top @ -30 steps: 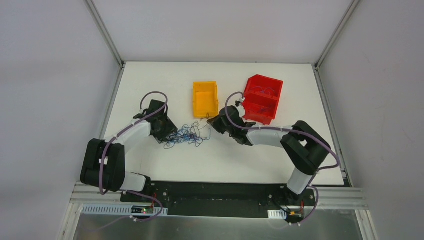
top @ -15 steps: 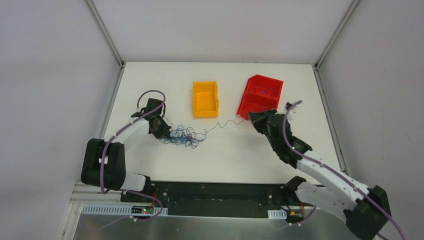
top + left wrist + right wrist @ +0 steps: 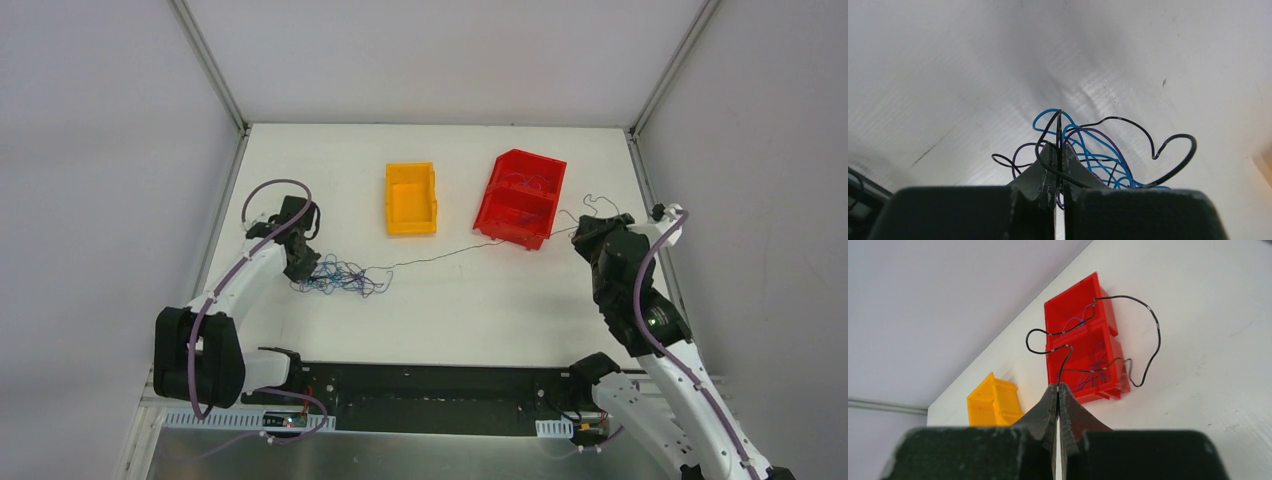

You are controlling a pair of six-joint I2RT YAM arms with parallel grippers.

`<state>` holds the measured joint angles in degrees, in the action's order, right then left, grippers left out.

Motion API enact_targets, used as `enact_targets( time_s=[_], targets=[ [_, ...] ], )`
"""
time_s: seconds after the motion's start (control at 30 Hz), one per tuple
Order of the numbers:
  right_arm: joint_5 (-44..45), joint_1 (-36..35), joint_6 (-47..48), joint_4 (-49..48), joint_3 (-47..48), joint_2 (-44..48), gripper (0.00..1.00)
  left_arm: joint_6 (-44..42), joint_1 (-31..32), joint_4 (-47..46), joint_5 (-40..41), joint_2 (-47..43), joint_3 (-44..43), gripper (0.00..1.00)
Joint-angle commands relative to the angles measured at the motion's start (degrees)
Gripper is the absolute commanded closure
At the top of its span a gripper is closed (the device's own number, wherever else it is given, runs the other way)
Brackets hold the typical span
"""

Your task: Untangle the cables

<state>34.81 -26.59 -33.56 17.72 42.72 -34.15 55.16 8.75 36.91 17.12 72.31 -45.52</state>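
Note:
The cables [image 3: 340,278] lie as a small blue and black tangle on the white table, left of centre. My left gripper [image 3: 303,267] is at the tangle's left edge. In the left wrist view this gripper [image 3: 1058,149] is shut on a black strand, with blue, purple and black loops [image 3: 1108,150] bunched just beyond its tips. One long black wire [image 3: 440,257] runs taut from the tangle rightward, past the red bin's front. My right gripper [image 3: 586,232] is shut on it near the table's right edge. In the right wrist view the wire [image 3: 1148,360] curls out above the shut tips of the right gripper [image 3: 1058,386].
A yellow bin [image 3: 411,198] stands at the back centre. To its right is a red two-compartment bin [image 3: 520,198], which holds a few thin wires [image 3: 1095,360]. Metal frame rails [image 3: 222,200] border the table on the left and right.
My right arm has swung from the middle to the right edge, drawing one black wire out taut. My left gripper has shut on the tangle and drawn it slightly left.

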Motion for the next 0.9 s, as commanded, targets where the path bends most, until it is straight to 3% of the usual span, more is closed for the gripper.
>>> enact_targets(
  time_s=[0.0,0.23,0.47,0.73,0.87],
  targets=[
    [7.43,3.16,7.10,3.20,6.03,-0.87,1.00,3.20,-2.07,9.09,9.28,-1.01,-3.41,1.00],
    [13.97,8.79,11.80,3.98,10.57,-1.13,1.00,4.53,-5.39,9.97,9.80,-3.63,-1.57,1.00],
    [25.98,10.45,6.81,7.65,10.32,-0.29,1.00,5.38,-6.93,9.95,9.22,-3.19,-1.37,1.00],
    [18.34,10.63,7.53,7.95,8.39,1.63,1.00,3.82,-7.35,10.04,8.30,-2.39,-2.73,1.00],
    [18.89,11.27,6.83,10.99,9.46,-0.37,1.00,5.29,-7.35,10.08,10.96,-4.69,-1.07,0.97]
  ],
)
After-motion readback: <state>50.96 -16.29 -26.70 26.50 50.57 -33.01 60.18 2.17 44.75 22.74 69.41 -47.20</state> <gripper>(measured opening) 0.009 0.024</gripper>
